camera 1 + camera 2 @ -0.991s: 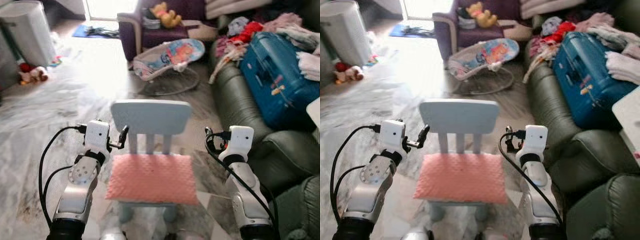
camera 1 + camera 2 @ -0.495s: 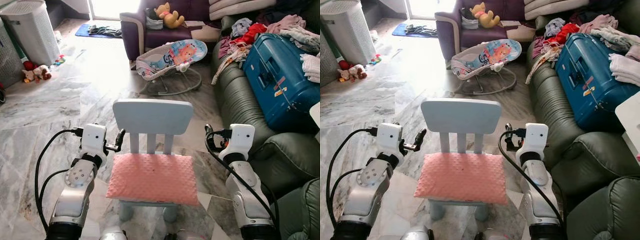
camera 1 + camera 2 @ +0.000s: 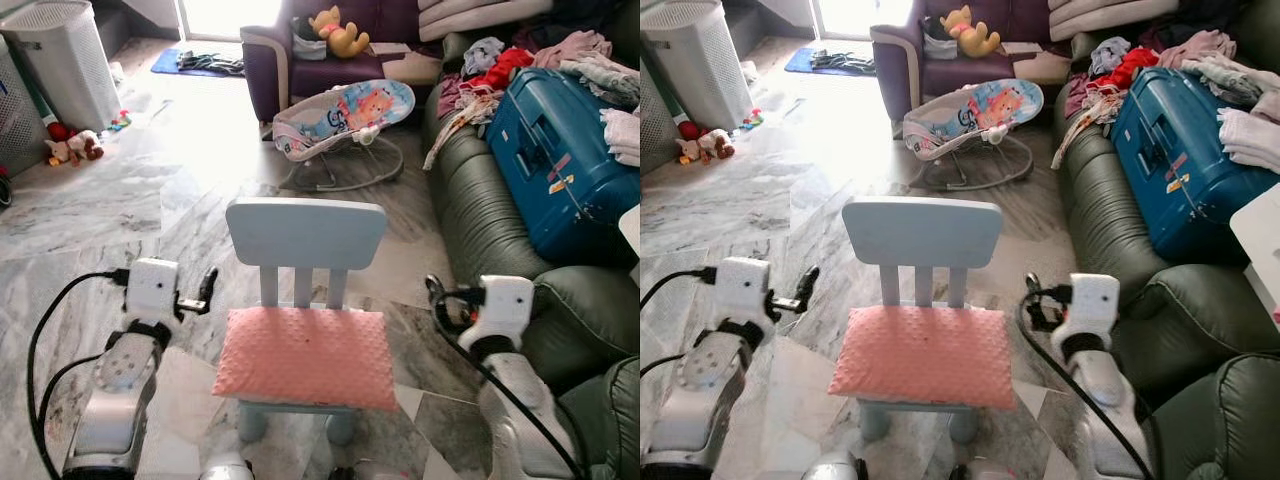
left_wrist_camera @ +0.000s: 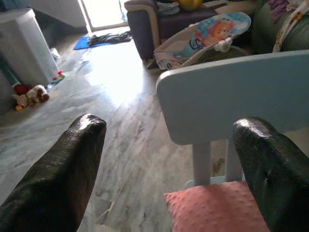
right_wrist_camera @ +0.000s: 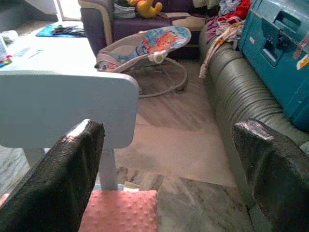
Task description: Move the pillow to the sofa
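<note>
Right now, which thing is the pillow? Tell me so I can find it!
Find the long green sofa on the right side of the room. On the marble floor beside it stands a small pale blue chair. The pillow lies flat on its seat: pink, bumpy, the only soft thing there.

Location: a home living room with a small child in the household. Indicators: marble floor [image 3: 90, 215], green leather sofa [image 3: 480, 210] piled with clothes [image 3: 500, 62], purple armchair [image 3: 300, 65], baby bouncer [image 3: 340, 115], stuffed toys [image 3: 335, 28], child's chair [image 3: 303, 240], laundry basket [image 3: 65, 60].
</note>
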### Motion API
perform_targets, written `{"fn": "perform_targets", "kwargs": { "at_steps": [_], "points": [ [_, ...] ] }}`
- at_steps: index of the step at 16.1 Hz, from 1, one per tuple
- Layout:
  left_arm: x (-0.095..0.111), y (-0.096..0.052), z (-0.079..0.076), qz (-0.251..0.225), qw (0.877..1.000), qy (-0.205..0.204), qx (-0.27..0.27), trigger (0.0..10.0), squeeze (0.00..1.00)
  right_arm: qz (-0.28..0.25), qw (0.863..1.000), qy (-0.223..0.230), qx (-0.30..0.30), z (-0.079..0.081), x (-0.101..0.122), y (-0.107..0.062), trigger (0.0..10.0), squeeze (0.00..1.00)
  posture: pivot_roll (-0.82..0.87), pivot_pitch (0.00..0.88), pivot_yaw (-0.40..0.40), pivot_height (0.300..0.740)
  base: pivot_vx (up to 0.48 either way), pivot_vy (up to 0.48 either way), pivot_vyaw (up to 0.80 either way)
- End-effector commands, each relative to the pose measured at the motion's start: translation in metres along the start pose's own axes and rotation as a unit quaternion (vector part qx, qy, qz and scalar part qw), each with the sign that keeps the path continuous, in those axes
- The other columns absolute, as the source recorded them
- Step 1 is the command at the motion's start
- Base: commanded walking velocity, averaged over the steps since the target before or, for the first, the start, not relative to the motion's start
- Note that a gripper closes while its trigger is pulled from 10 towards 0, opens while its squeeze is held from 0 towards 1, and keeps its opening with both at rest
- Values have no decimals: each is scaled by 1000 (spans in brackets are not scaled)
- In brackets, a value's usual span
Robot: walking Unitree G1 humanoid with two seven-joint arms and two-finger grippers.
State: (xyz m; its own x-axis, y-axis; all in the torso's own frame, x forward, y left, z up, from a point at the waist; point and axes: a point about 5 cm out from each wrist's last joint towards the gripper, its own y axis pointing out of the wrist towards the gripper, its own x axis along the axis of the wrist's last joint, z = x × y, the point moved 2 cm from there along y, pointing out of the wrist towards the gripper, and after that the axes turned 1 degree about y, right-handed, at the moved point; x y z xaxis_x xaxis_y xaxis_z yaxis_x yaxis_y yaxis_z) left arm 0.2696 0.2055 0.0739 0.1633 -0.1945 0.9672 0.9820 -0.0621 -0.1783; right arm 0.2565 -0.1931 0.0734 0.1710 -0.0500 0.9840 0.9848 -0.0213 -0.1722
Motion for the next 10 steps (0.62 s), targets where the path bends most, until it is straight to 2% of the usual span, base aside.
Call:
{"fn": "perform_targets", "kwargs": {
  "at_steps": [1, 5, 10],
  "points": [
    [6, -1, 1, -8, 1000, 2, 11, 10000, 0, -13, 1000, 7, 18, 3, 8, 1, 10000, 0, -19, 0, -58, 740, 0, 0, 0],
    [4, -3, -10, -3, 999, -30, 15, 10000, 0, -25, 998, 20, 61, 20, 14, 4, 10000, 0, -13, 0, -64, 740, 0, 0, 0],
    [-1, -13, -8, 3, 998, -43, 43, 10000, 0, -50, 998, 18, 37, 14, 19, -2, 10000, 0, -15, 0, -65, 740, 0, 0, 0]
  ]
}}
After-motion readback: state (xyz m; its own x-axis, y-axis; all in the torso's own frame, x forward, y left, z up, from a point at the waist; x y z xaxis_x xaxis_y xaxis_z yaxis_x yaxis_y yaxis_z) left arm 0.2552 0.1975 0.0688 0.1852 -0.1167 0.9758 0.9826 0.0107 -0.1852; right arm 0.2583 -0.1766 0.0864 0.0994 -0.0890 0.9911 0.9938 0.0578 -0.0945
